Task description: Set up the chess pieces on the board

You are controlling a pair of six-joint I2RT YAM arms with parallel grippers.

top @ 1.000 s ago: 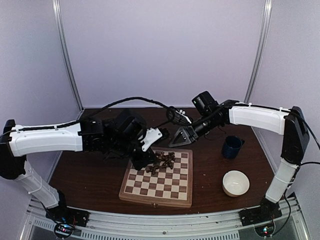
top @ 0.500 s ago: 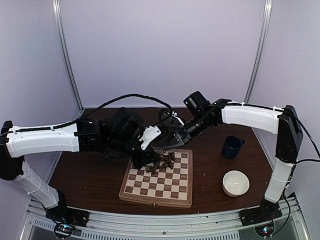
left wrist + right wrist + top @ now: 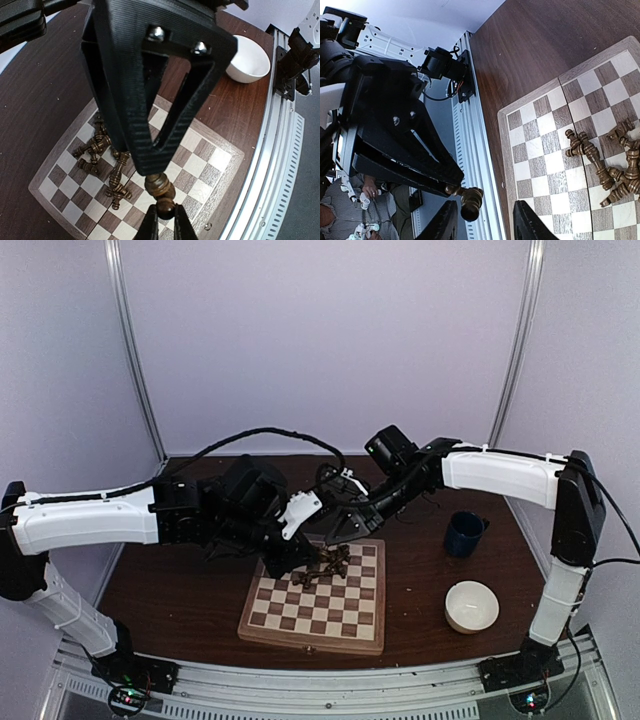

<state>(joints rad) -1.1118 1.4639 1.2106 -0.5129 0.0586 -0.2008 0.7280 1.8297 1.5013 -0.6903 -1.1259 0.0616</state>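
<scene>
Black fingers of the left gripper (image 3: pixel 164 214) are pinched tight on one chess piece (image 3: pixel 160 190), a dark turned figurine held in the air above the far part of the board (image 3: pixel 310 638). The right gripper (image 3: pixel 484 205) has its tips at that same piece. Its jaws stand part-way apart, with the piece's head between them and nearer one finger, and a gap shows on the other side.

Beneath them the table (image 3: pixel 180 590) is dark brown wood, walled behind and at both sides by pale lilac panels (image 3: pixel 330 340) with grey metal posts (image 3: pixel 135 360). The other chess pieces (image 3: pixel 326 563) lie tumbled on their sides in one heap on the board's far rows, some across one another, right under the two wrists. Right of the board, well apart from it, stand a dark blue mug (image 3: pixel 463 533) and, nearer, a white bowl (image 3: pixel 471 606). A black cable (image 3: pixel 260 433) arches above the left arm toward the right wrist.

The board's nearer rows show bare squares—so does a wide stretch of wood to its left. Its near edge lies close to the table's front edge, where a metal rail (image 3: pixel 330 695) carries both arm bases.
</scene>
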